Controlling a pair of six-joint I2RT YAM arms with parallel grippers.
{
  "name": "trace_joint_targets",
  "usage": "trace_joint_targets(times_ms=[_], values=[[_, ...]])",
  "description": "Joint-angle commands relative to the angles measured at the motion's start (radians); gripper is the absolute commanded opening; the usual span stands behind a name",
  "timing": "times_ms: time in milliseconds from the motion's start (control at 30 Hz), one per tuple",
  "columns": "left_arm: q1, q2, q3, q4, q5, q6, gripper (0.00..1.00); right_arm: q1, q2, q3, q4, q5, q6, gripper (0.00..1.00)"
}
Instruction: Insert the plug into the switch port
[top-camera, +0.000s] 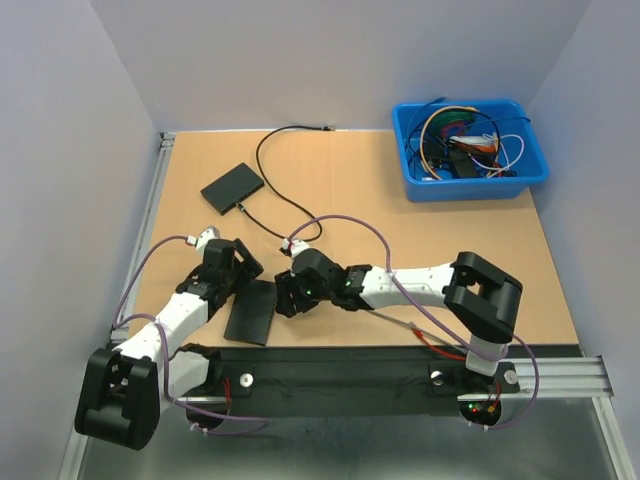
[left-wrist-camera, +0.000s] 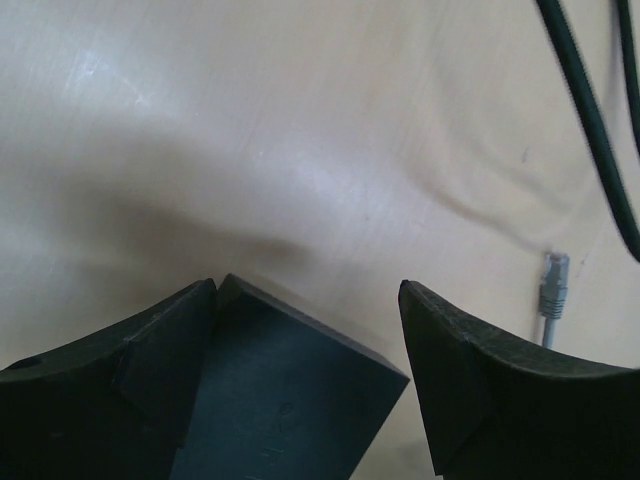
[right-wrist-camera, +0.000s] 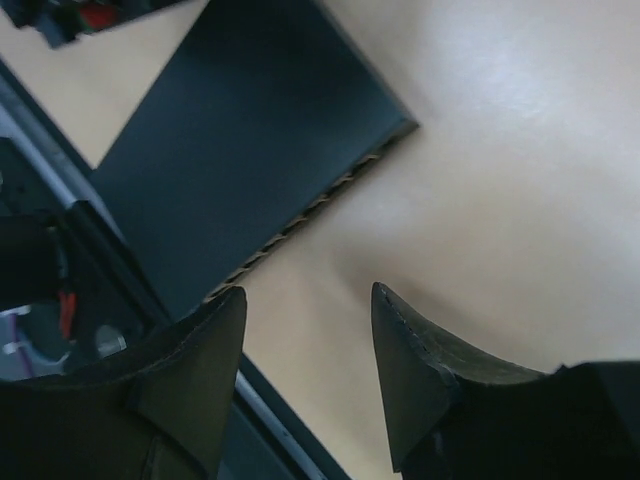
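The switch (top-camera: 252, 311) is a flat black box lying near the table's front edge. Its port row (right-wrist-camera: 300, 225) faces my right gripper in the right wrist view. My left gripper (top-camera: 243, 268) is open. The switch's corner (left-wrist-camera: 290, 390) sits between its fingers, against the left one and clear of the right one. My right gripper (top-camera: 285, 300) is open and empty, just right of the switch. A small grey plug (left-wrist-camera: 553, 285) lies on the table to the right in the left wrist view. I cannot make it out in the top view.
A second flat black box (top-camera: 232, 187) lies at the back left with a black cable (top-camera: 290, 130) looping from it. A blue bin (top-camera: 530, 165) of tangled wires stands at the back right. A black rail (top-camera: 400, 385) runs along the front edge.
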Motion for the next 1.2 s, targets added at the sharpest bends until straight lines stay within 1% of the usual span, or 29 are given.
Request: trace_joint_targets(times_ms=[0,267,467,567,600,700,833,933,967,1067,1167], values=[[-0.004,-0.033,-0.033,0.008,0.009,-0.023,0.85,0.002,0.021,0.015,0.194,-0.166,0.071,0.59],[-0.004,-0.002,-0.061,0.041,0.064,-0.007,0.85,0.002,0.198,0.101,0.245,-0.211,0.14,0.58],[-0.004,-0.007,-0.066,0.079,0.08,0.0,0.84,0.002,0.265,0.119,0.257,-0.178,0.162,0.57],[-0.004,0.019,-0.063,0.116,0.094,0.003,0.85,-0.001,0.264,0.118,0.261,-0.14,0.167,0.57],[-0.005,0.03,-0.056,0.126,0.122,0.005,0.84,-0.004,0.259,0.116,0.261,-0.128,0.165,0.57],[-0.013,0.087,-0.041,0.169,0.135,0.002,0.84,-0.035,0.229,0.101,0.261,-0.1,0.164,0.57],[-0.05,0.18,-0.018,0.243,0.144,-0.016,0.84,-0.132,0.186,0.07,0.262,-0.094,0.167,0.57],[-0.077,0.235,0.014,0.3,0.152,-0.036,0.84,-0.181,0.161,0.044,0.262,-0.1,0.159,0.57],[-0.094,0.277,0.026,0.31,0.15,-0.044,0.85,-0.211,0.157,0.038,0.262,-0.096,0.148,0.57],[-0.113,0.364,0.077,0.358,0.164,-0.061,0.85,-0.267,0.137,0.015,0.261,-0.091,0.127,0.57],[-0.119,0.443,0.14,0.389,0.161,-0.061,0.84,-0.296,0.118,0.0,0.261,-0.111,0.108,0.57]])
